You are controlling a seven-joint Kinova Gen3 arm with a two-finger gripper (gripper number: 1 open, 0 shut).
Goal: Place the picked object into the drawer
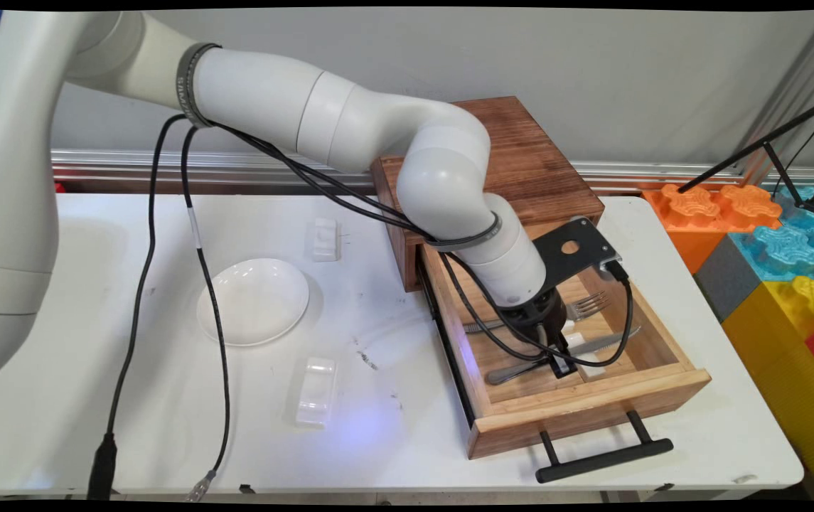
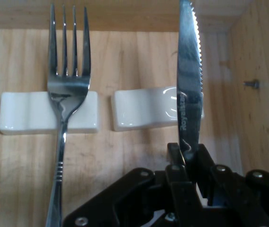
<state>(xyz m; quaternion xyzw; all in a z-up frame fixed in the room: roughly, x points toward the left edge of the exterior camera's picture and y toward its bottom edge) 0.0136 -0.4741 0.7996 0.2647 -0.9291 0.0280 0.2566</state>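
Note:
My gripper [image 1: 563, 360] reaches down into the open wooden drawer [image 1: 591, 410]. Its fingers are shut on a steel knife [image 2: 190, 94] around the middle of its length. The serrated blade lies across a white ceramic rest [image 2: 144, 109], and the knife [image 1: 613, 340] stretches along the drawer floor. To its left in the hand view, a fork [image 2: 67, 90] lies over a second white rest [image 2: 25, 112]. In the main view the fork [image 1: 586, 307] is just behind the gripper. The gripper [image 2: 190, 153] rises from the bottom edge of the hand view.
The drawer is pulled out of a dark wooden box [image 1: 520, 153] and has a black bar handle [image 1: 602, 459] near the table's front edge. On the table to the left are a white plate [image 1: 254, 301] and two more rests [image 1: 325, 239], [image 1: 316, 390]. Coloured foam blocks [image 1: 769, 242] stand at the right.

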